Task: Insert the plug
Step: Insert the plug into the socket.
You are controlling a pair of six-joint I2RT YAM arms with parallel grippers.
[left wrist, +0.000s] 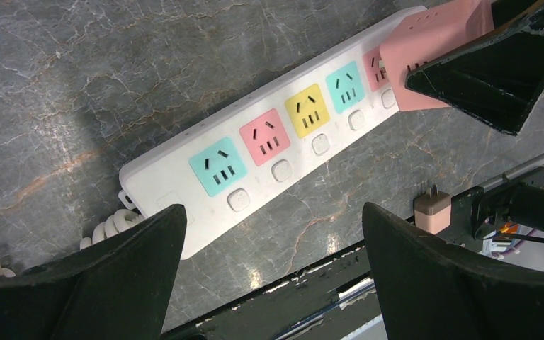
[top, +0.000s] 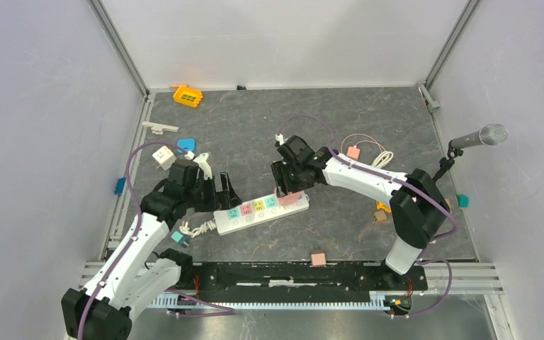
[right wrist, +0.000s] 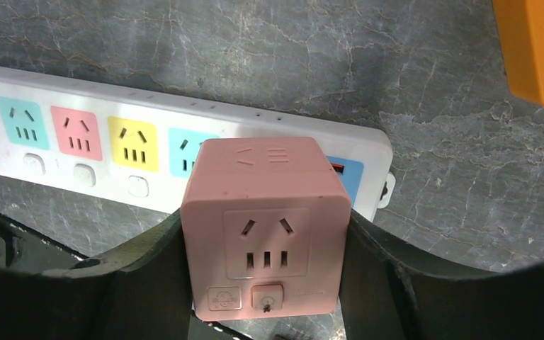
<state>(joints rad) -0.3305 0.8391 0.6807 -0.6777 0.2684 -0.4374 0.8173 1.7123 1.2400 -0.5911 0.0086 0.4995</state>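
The dark marbled table (top: 255,127) carries a white power strip (top: 258,210). At the strip's end farthest from its cord (top: 197,228), the right gripper (top: 288,191) clamps the pink cube plug (right wrist: 263,227) between its fingers. The left gripper (top: 217,193) hangs at the strip's cord end, jaws spread, holding nothing.

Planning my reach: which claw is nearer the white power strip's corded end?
Left. Left claw open at that corded end; right claw holds the pink cube adapter at the opposite end.

Power strip (top: 258,210) mid-table, angled toward the near edge.
A cube plug (top: 290,199) sits over its right end; a small charger (top: 318,258) lies before it at the near edge; a socket block (top: 187,95) lies by the far left corner.
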